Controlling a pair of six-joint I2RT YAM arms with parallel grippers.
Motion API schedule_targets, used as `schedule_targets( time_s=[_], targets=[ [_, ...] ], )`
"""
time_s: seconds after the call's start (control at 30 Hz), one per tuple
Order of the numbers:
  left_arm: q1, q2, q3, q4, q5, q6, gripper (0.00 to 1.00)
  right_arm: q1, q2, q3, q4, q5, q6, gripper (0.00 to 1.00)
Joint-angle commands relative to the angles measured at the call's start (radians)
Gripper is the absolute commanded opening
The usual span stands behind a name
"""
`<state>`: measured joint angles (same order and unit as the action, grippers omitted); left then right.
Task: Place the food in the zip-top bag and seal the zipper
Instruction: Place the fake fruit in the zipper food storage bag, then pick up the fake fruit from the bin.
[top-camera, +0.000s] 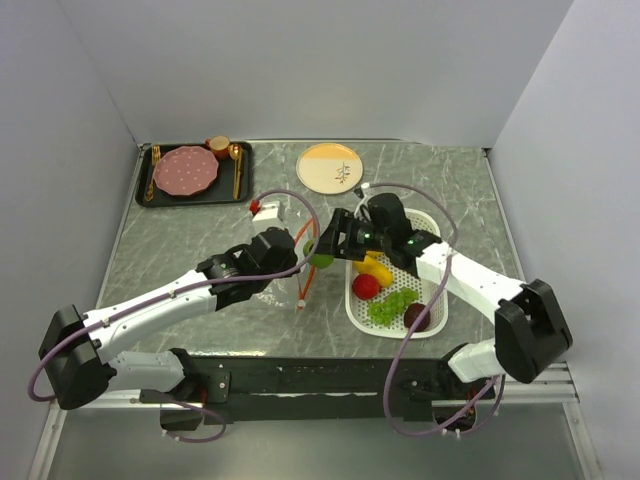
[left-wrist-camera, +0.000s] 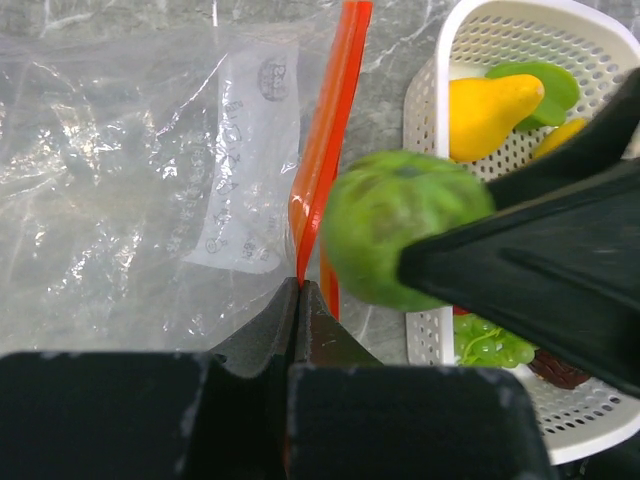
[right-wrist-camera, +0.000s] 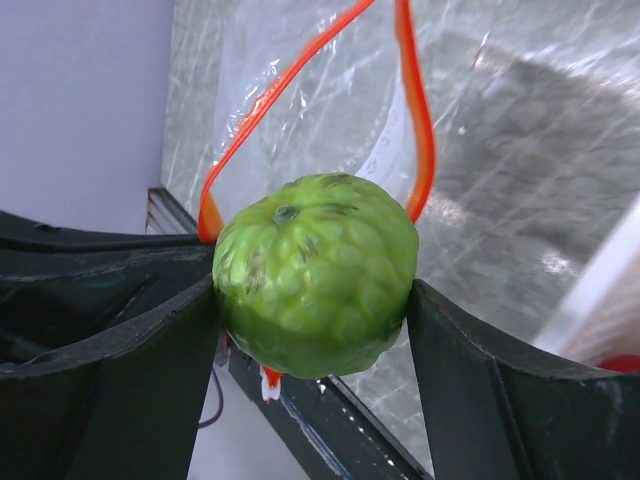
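Note:
The clear zip-top bag (left-wrist-camera: 130, 180) lies on the marble table, its orange-red zipper (left-wrist-camera: 335, 110) pulled into an open loop (right-wrist-camera: 415, 120). A whitish slider (right-wrist-camera: 270, 383) sits at the zipper's near end. My left gripper (left-wrist-camera: 299, 285) is shut on the zipper's edge and holds up one lip. My right gripper (right-wrist-camera: 315, 290) is shut on a bumpy green fruit (right-wrist-camera: 315, 270), held just at the bag's mouth (top-camera: 322, 258). More food lies in the white basket (top-camera: 352, 305): yellow pieces (top-camera: 375, 268), a red ball (top-camera: 366, 286), green grapes (top-camera: 392, 305) and a maroon ball (top-camera: 417, 316).
A black tray (top-camera: 148, 195) at the back left carries a pink scalloped plate (top-camera: 185, 170), gold cutlery and a cup (top-camera: 218, 145). A round orange-and-white plate (top-camera: 332, 167) lies at the back centre.

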<state>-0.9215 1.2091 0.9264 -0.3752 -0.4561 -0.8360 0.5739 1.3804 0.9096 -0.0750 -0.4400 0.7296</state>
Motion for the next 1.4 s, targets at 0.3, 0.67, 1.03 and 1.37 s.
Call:
schedule_targets(
  time_s=[0.3, 0.67, 1.03, 1.37],
  targets=[
    [0.004, -0.060, 0.005, 0.094, 0.060, 0.005, 0.01, 0.075, 0.157, 0.100, 0.130, -0.037, 0.041, 0.52],
    [0.004, -0.075, 0.006, -0.002, -0.033, -0.034, 0.01, 0.075, 0.045, 0.107, -0.024, 0.127, -0.038, 1.00],
    [0.004, -0.065, 0.005, 0.001, -0.029, -0.043, 0.01, 0.017, -0.173, 0.071, -0.331, 0.611, -0.091, 1.00],
    [0.004, -0.065, 0.005, -0.005, -0.023, -0.043, 0.01, -0.157, -0.104, -0.018, -0.416, 0.491, -0.222, 1.00]
  ],
)
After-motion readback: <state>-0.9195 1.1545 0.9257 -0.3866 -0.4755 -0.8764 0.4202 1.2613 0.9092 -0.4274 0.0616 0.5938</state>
